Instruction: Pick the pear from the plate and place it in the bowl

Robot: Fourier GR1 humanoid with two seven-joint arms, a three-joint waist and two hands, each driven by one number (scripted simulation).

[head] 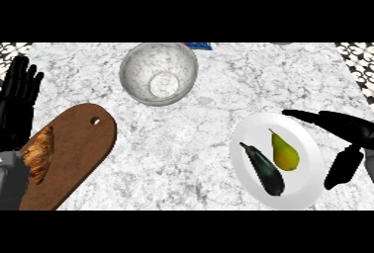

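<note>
Marble counter (197, 143). Far centre: bowl (159, 74). Near right: white plate (306, 183) holding pear (284, 152) beside a dark eggplant (263, 169); right hand (343, 136) open at its right rim. Near left: wooden cutting board (76, 148), croissant (38, 153). Left edge: left hand (18, 99) resting, fingers up.

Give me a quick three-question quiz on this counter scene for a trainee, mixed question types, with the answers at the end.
1. True or false: the yellow-green pear lies in the grey marbled bowl.
2. What lies beside the pear on the white round plate? A) dark eggplant B) croissant C) spoon
3. Which black hand is nearest the plate?

Key: 1 false, it is on the plate. 2 A. 3 the right hand, open; the left hand rests at the left edge.
</note>
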